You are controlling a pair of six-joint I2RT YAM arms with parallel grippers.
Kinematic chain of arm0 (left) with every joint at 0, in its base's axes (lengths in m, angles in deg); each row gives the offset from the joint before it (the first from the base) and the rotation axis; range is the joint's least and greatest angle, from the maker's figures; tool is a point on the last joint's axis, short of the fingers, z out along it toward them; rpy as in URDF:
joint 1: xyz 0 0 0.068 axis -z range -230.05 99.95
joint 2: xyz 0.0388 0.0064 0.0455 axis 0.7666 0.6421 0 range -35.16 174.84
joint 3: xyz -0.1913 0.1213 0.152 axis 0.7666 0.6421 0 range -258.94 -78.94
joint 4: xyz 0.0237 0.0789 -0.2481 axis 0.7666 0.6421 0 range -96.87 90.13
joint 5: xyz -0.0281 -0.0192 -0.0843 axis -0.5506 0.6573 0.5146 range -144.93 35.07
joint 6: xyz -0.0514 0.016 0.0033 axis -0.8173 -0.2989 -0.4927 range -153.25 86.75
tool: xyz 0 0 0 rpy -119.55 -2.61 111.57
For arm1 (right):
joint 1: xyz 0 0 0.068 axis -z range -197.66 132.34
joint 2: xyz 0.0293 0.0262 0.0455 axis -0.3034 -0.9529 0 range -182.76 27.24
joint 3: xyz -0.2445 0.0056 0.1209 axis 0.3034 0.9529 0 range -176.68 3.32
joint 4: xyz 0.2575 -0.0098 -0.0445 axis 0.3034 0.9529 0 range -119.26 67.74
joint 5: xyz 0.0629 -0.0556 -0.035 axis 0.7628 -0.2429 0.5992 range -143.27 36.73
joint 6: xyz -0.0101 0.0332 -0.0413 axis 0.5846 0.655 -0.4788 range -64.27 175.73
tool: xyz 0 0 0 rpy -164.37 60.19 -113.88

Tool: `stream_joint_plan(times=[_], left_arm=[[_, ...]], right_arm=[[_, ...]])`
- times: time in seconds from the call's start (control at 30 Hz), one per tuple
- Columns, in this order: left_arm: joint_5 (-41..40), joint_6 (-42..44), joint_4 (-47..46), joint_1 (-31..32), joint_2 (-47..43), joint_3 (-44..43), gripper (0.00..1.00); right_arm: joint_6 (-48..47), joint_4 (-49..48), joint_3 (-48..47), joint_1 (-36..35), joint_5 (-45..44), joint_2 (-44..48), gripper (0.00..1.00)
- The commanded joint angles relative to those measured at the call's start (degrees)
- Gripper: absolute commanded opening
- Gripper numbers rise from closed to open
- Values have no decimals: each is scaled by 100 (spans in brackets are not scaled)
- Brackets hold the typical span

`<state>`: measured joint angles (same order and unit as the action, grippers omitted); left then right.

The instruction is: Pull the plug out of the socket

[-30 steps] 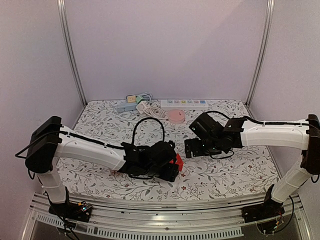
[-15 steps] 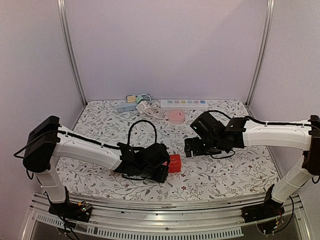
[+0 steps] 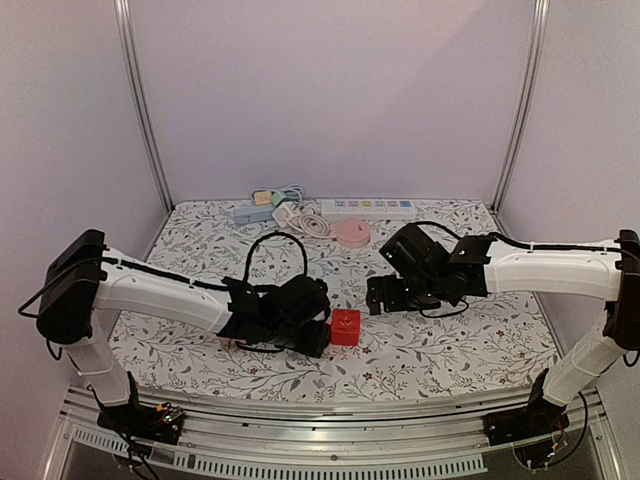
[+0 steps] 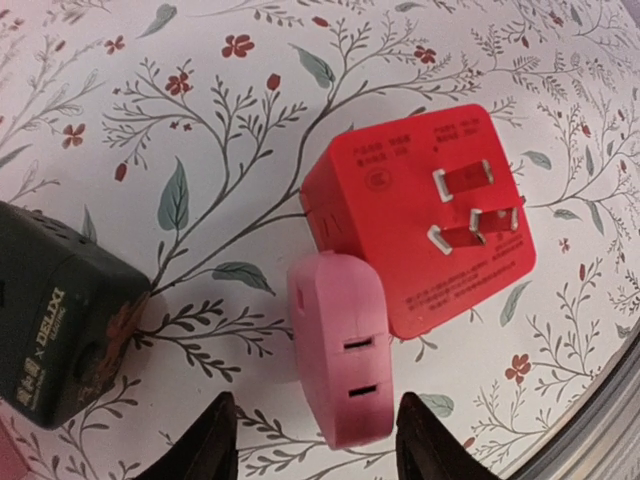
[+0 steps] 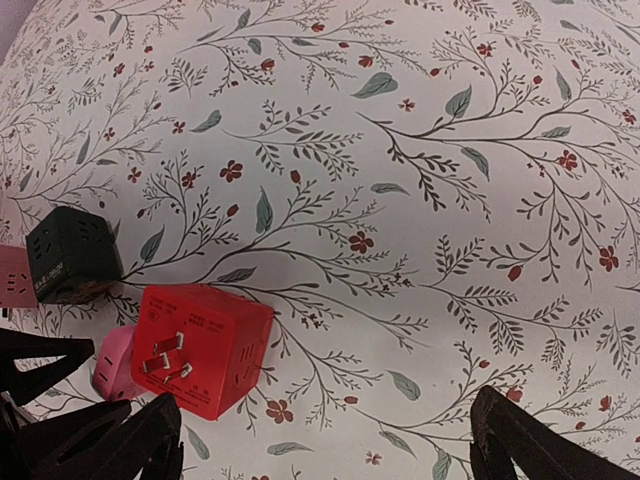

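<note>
A red cube socket (image 4: 420, 215) lies on the floral table with its metal prongs up. A pink plug (image 4: 340, 345) sticks out of its side, toward my left gripper (image 4: 315, 445). That gripper is open, one finger on each side of the plug's end, with a gap on both sides. In the top view the red socket (image 3: 344, 326) sits just right of the left gripper (image 3: 318, 335). My right gripper (image 3: 385, 297) hangs open, up and to the right of it. Its own view shows the socket (image 5: 200, 345) and the plug (image 5: 115, 362) at lower left.
A black cube adapter (image 4: 50, 320) sits left of the plug, also visible as the black cube (image 5: 70, 255). At the back lie a white power strip (image 3: 365, 207), a pink round object (image 3: 351, 232) and small adapters with cords (image 3: 275, 205). A black cable (image 3: 275, 250) loops over the left arm.
The left arm has drawn back to the left, so the red socket now shows clear of the gripper, and the left jaws have narrowed. The right arm has hardly moved.
</note>
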<state>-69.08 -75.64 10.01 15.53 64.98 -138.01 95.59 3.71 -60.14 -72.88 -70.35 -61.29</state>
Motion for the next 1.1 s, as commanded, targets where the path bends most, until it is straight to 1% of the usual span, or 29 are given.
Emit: stream_joint_plan(times=[0.0,0.07,0.13,0.17,0.33,0.43,0.57,0.7,0.77,0.8,0.93,1.07], left_arm=[[309,444,-269,-63,132,-150,52],[352,534,-210,-72,272,-307,49],[345,564,-108,-72,363,-415,42],[331,559,-53,-72,372,-435,40],[207,468,109,-100,376,-364,38],[254,388,211,-124,415,-334,34],[292,387,204,-125,350,-261,22],[396,495,212,-125,197,-237,7],[509,592,243,-125,100,-249,2],[567,622,283,-120,45,-266,0],[885,725,524,-140,-100,-372,0],[1125,669,777,-179,-190,-468,0]], right_arm=[[31,-94,-63,-2,88,-122,99],[32,-107,-71,-6,126,-167,99],[31,-116,-76,-5,143,-188,99],[23,-115,-73,-5,144,-190,99],[-1,-112,-44,-6,126,-156,99],[-14,-112,-45,-5,126,-139,99],[-30,-126,-61,-2,183,-146,99],[-22,-154,-73,1,363,-181,99],[11,-154,-84,-3,510,-161,99],[21,-158,-83,-1,598,-148,99],[113,-104,-38,-34,848,-50,99],[134,20,-2,-273,874,58,98]])
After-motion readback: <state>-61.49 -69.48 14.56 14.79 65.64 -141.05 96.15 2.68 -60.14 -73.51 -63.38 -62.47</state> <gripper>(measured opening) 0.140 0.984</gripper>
